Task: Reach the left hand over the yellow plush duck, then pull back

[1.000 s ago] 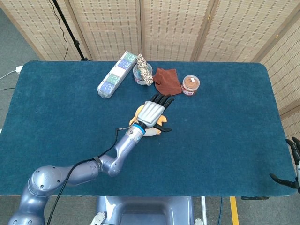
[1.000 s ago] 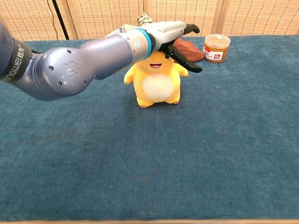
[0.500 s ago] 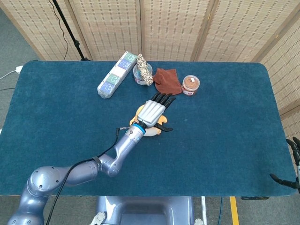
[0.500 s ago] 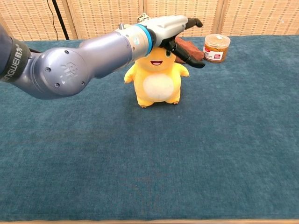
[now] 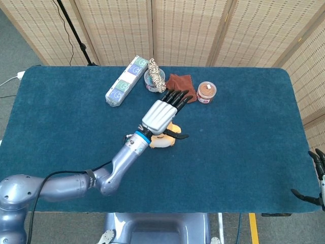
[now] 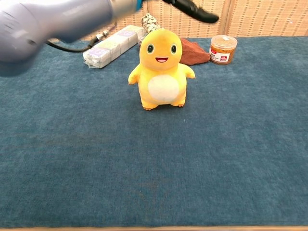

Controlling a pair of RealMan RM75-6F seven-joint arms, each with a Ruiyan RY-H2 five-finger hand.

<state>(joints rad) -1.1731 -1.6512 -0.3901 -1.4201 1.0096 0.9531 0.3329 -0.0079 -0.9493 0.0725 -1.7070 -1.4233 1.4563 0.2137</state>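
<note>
The yellow plush duck (image 6: 161, 70) stands upright in the middle of the blue table, facing the chest camera. In the head view only a bit of the duck (image 5: 161, 142) shows under my left hand (image 5: 162, 114). That hand hovers above the duck, flat, palm down, fingers spread, holding nothing. In the chest view its thumb (image 6: 192, 9) shows at the top edge, well above the duck's head. My right hand (image 5: 316, 180) hangs off the table's right front corner, fingers apart and empty.
A long box of packets (image 5: 126, 82), a rope-wrapped jar (image 5: 155, 78), a brown cloth (image 5: 181, 87) and a small brown-lidded jar (image 5: 206, 92) lie along the far side of the table (image 5: 244, 132). Wicker screens stand behind.
My left hand has risen from just over the duck's head to well above it, leaving the duck's face uncovered in the chest view. The duck has not moved.
</note>
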